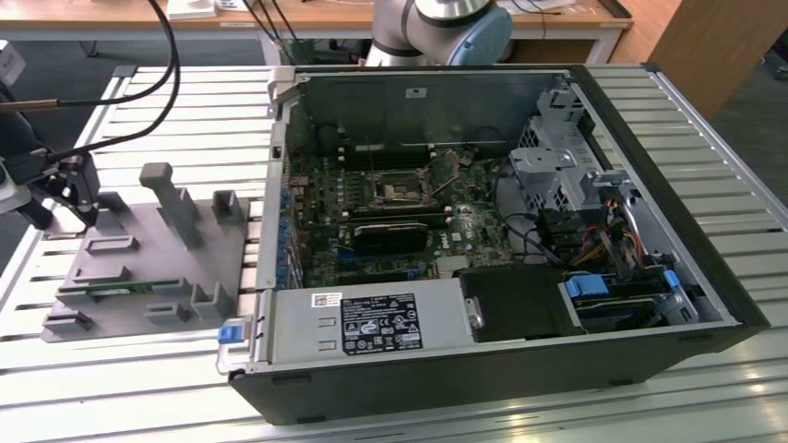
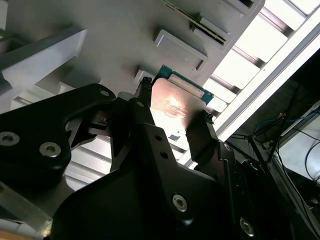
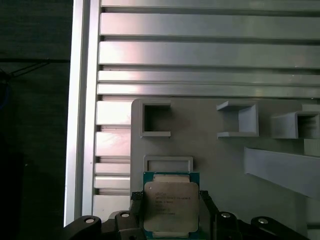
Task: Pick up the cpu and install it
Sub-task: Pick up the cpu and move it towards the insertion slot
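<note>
The robot's gripper (image 1: pixel 70 192) hangs over the far corner of the grey parts fixture (image 1: pixel 136 242) at the exterior view's left, on the slatted aluminium table (image 1: pixel 161 92), with the pick-up half of the job apparently in hand: in both wrist views the cpu (image 3: pixel 171 206) sits squarely between the two black fingers (image 3: pixel 135 204), metal top facing the camera and its greenish edge showing, the jaws drawn in to the chip's width and pressed against its opposite sides. The chip is above the fixture, just beside a low rectangular frame (image 3: pixel 168 162) moulded into it; it has cleared the surface and is held in the air. The installation is not yet done: the open computer case (image 1: pixel 493 383) lies well apart, toward the exterior view's right, and the motherboard socket (image 1: pixel 397 191) inside it appears to hold no chip, so by this reckoning the carry across and the seating are all left. A green memory stick (image 1: pixel 105 292) lies untouched in the fixture's near edge
</note>
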Controlling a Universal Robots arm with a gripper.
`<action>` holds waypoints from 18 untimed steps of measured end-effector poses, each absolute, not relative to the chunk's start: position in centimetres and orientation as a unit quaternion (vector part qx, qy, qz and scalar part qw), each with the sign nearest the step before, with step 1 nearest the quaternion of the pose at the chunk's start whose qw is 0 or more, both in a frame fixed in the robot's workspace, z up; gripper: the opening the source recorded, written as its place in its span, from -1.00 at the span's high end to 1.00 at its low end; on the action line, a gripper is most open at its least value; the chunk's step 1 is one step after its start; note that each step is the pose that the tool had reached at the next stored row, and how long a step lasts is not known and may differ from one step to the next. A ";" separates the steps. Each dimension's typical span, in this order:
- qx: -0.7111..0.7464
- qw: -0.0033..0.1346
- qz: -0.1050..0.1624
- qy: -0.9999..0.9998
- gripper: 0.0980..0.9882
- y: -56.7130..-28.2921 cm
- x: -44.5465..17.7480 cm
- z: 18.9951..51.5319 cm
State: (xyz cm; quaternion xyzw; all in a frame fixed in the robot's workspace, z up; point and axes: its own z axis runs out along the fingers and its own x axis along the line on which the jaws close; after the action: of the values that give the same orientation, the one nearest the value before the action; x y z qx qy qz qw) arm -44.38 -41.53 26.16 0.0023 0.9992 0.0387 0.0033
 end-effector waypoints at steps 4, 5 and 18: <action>0.002 0.003 0.039 0.999 0.03 -41.5 -44.4 26.5; 0.002 0.003 0.039 0.999 0.03 -41.5 -44.4 26.5; 0.002 0.003 0.039 0.999 0.03 -41.5 -44.4 27.6</action>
State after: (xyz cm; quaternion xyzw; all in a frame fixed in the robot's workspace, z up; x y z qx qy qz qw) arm -44.38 -41.53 27.62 0.0023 0.9992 0.0387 0.0034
